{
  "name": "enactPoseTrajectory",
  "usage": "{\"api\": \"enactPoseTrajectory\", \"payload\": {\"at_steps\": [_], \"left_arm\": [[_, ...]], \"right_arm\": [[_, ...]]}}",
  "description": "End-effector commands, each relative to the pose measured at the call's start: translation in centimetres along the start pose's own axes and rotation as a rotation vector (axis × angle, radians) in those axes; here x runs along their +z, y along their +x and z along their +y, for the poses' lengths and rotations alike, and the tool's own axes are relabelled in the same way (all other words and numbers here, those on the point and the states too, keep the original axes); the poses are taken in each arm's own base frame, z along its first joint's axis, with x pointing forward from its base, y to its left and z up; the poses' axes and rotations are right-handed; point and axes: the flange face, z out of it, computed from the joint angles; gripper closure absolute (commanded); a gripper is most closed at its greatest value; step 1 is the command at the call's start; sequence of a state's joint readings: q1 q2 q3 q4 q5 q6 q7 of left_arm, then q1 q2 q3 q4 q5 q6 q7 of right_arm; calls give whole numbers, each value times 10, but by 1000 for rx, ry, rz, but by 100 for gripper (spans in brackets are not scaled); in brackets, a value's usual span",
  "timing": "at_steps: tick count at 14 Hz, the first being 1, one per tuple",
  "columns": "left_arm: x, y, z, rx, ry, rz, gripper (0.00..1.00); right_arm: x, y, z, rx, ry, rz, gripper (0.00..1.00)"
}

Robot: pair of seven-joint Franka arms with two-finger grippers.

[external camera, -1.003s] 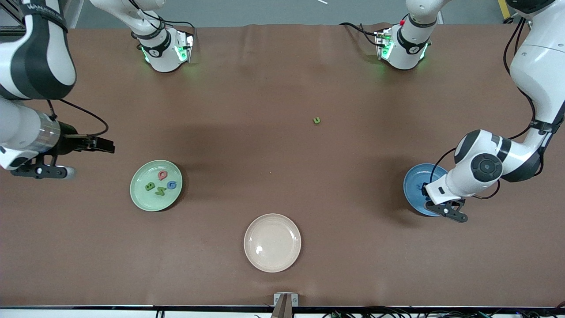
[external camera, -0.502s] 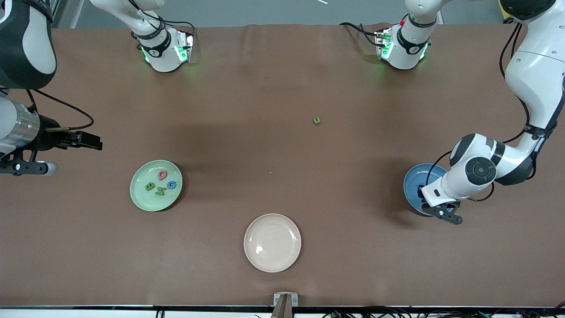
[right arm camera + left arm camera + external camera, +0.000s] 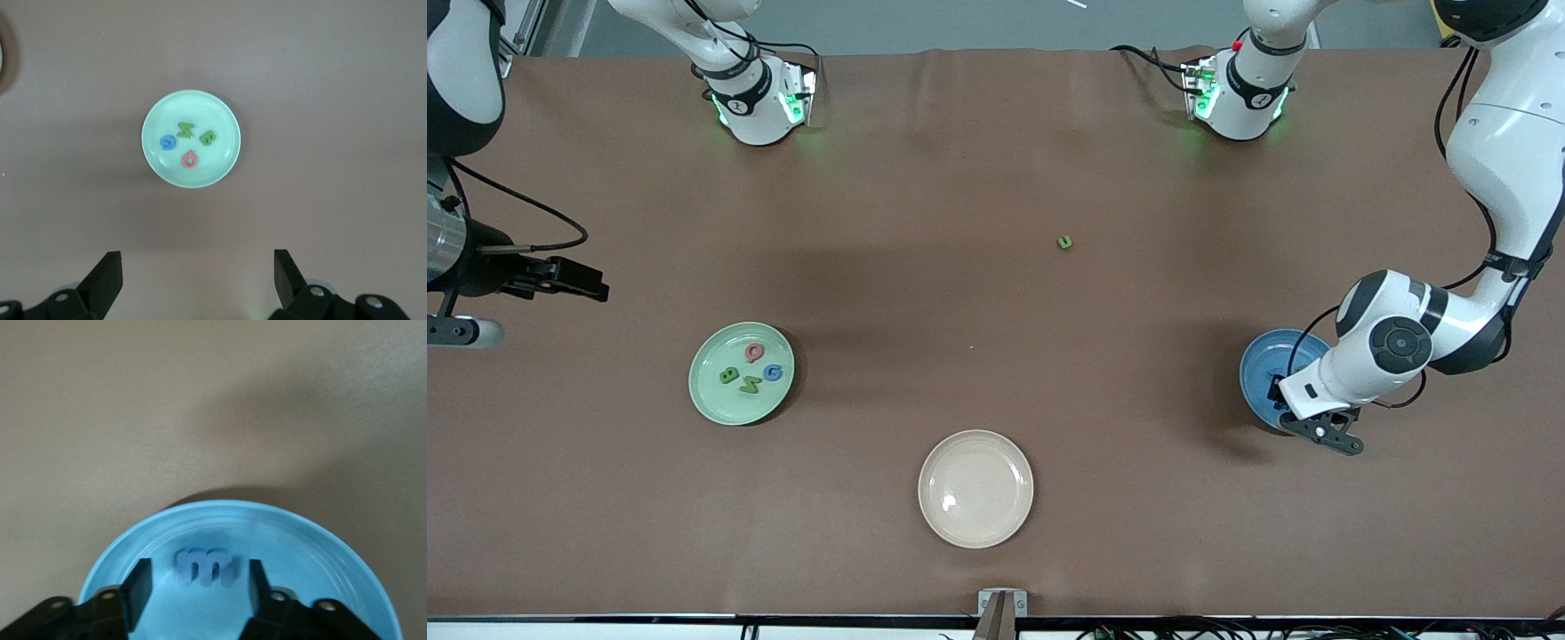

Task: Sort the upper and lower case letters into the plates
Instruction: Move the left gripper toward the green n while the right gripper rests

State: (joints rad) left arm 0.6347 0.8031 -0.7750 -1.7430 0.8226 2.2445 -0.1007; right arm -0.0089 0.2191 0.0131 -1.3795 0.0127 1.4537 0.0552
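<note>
My left gripper hangs low over the blue plate and is open. In the left wrist view a blue letter m lies flat in the blue plate, between the fingers and touching neither. The pale green plate holds several letters: a red one, a blue one and two green ones. One small green letter lies alone on the table near the middle. My right gripper is open and empty, high above the table at the right arm's end.
A cream plate with nothing in it stands nearest the front camera, between the two coloured plates. The arms' bases stand along the table's edge farthest from that camera. Brown tabletop lies bare around the lone green letter.
My left gripper has opened and let go of the blue letter m, which now lies in the blue plate. The right arm has drawn back toward its end of the table.
</note>
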Motion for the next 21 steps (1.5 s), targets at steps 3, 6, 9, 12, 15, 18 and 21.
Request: {"api": "enactPoseTrajectory", "payload": {"at_steps": [3,6,9,12,15,18,21], "left_arm": [[-131,-4,34,-83,-51,-70,0],[-191,-12,112,-210,-89,-162,0],[-212,-26,218,-371,-118,-163,0],[-198,-42,277,-547,-157,-149,0],[-162,-69,322,-686,-202,-124,0],[-136,-84,366,-774,-107,-78,0],[-89,-88,404,-774,-34,-87,0]], "right_arm": [[-18,-20,-5,-13,-2,12,0],[-3,-23,-2,-6,-4,-51,0],[1,-23,-1,-5,-4,-57,0],[1,-34,3,1,-1,-13,0],[4,-52,1,-1,0,53,0],[-1,-56,-1,-4,1,67,0],[-10,-61,-1,-1,35,83,0]]}}
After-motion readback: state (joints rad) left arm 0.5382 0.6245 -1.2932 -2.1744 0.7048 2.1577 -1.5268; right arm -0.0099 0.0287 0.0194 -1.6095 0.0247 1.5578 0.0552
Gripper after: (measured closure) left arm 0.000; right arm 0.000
